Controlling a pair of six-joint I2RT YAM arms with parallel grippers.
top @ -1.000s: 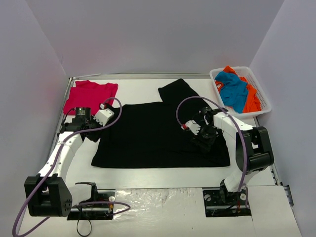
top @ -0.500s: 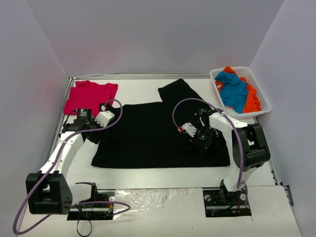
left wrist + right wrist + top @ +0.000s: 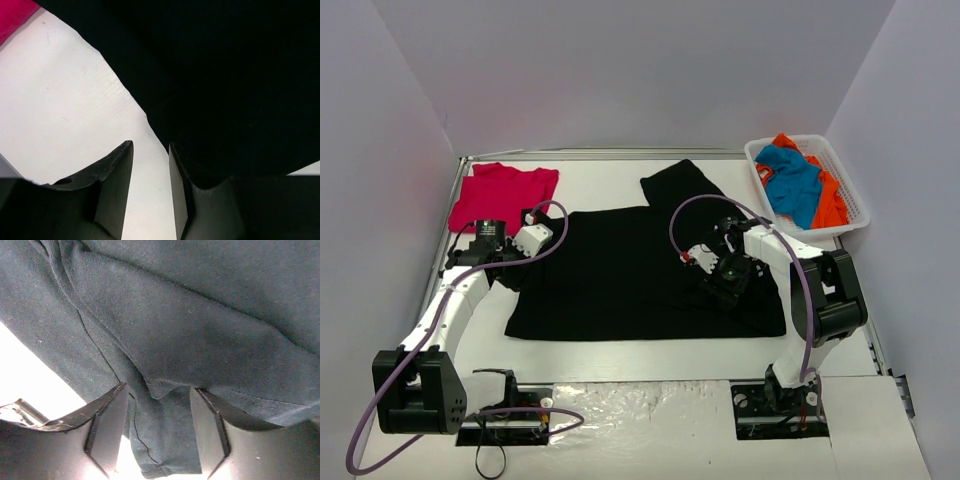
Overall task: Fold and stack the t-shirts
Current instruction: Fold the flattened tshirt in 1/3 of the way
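Left arm: it rises from its base at the near left, bends at the elbow and reaches in to the left edge of the black shirt. In the wrist view the left gripper sits low over the table. Its fingers are a narrow gap apart, and we see bare white tabletop between them. The shirt's edge runs up to the right-hand finger, and no cloth is in the gap.

Right arm: the elbow is folded back near the right table edge, and the forearm comes inward with the wrist turned down onto the right part of the black shirt. The right gripper has its fingers moderately apart, one on each side of a raised fold and seam of the dark cloth. We cannot tell whether the pads press on it.

The black shirt lies spread flat across the middle of the table, with one sleeve pointing toward the far side.

Surroundings: a red shirt lies flat at the far left corner, just beside the black one. A white basket at the far right holds a blue shirt and an orange shirt. A purple cable loops over the black shirt by the right wrist.
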